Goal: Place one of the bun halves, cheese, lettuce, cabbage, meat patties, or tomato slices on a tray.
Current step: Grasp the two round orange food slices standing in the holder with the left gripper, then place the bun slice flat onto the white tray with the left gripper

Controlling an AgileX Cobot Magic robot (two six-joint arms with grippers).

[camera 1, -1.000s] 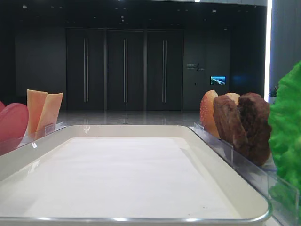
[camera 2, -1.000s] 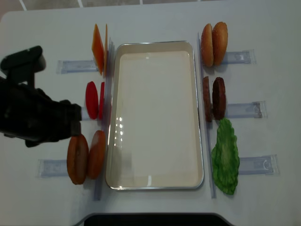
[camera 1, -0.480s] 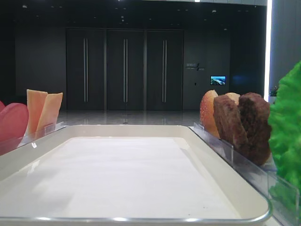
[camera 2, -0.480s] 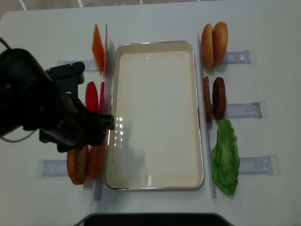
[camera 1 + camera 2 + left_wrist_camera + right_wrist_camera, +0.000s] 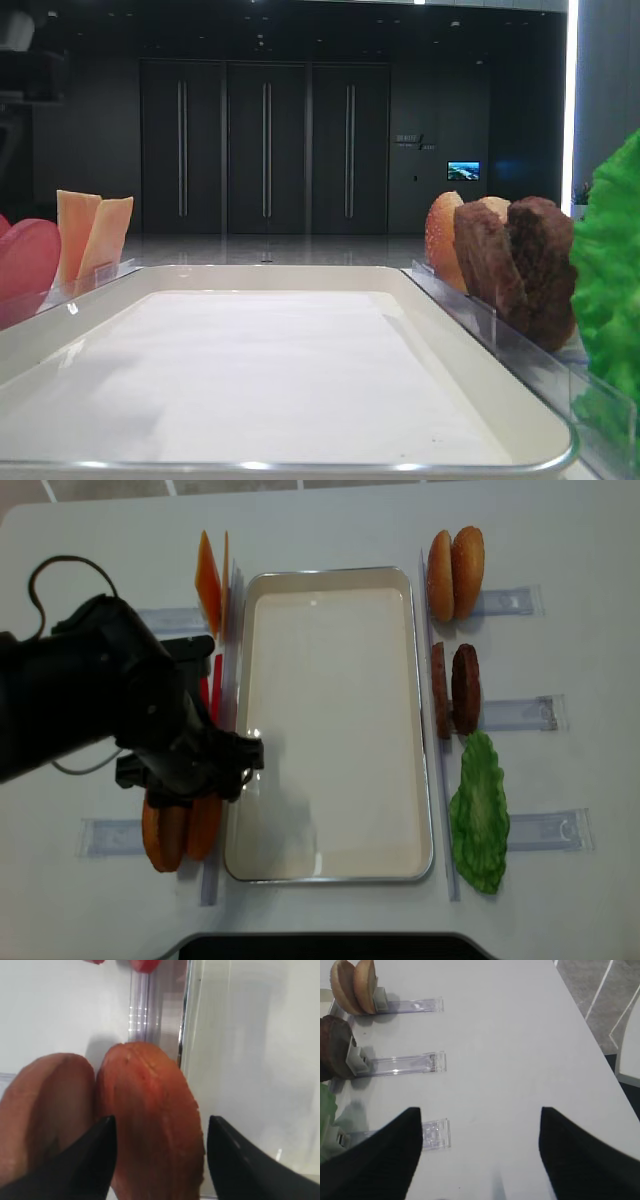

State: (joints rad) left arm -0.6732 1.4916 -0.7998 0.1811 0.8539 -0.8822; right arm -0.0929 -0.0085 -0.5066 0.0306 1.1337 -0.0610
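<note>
In the left wrist view my left gripper is open just above the lower-left pair of bun halves. Its fingers straddle the reddish-brown bun half nearest the tray, without closing on it. The paler bun half stands to its left. From overhead the left arm hides only the upper part of this pair. The white tray is bare. My right gripper hangs open over bare table, holding nothing.
Left of the tray stand cheese slices and tomato slices, partly under the arm. On the right are another bun pair, meat patties and lettuce. Clear plastic holders lie on the table.
The left arm has swung right and toward the tray, coming over the lower-left bun halves and covering the tomato slices. The right gripper has not visibly moved.
</note>
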